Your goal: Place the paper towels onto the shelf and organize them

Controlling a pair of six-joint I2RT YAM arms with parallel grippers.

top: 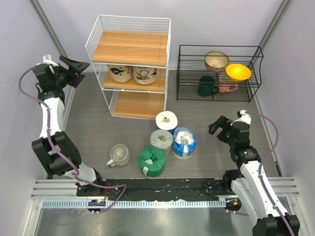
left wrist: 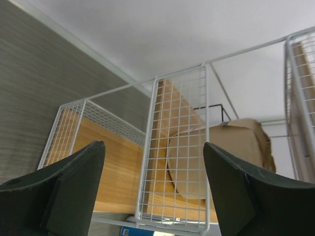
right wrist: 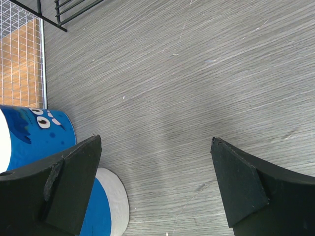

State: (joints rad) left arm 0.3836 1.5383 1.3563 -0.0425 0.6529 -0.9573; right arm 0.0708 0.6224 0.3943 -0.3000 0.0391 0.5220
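Note:
The shelf stands at the back left, with two tan paper towels on its middle tier. On the floor in front lie a white-blue roll, a grey roll, a blue-white roll and a green roll. My left gripper hangs open and empty just left of the shelf; its wrist view shows the shelf's mesh and a tan roll behind it. My right gripper is open and empty, right of the blue-white roll.
A ribbed pale mug lies left of the green roll. A low black wire rack at the back right holds bowls and mugs. Walls close in on both sides. Bare floor lies under the right gripper.

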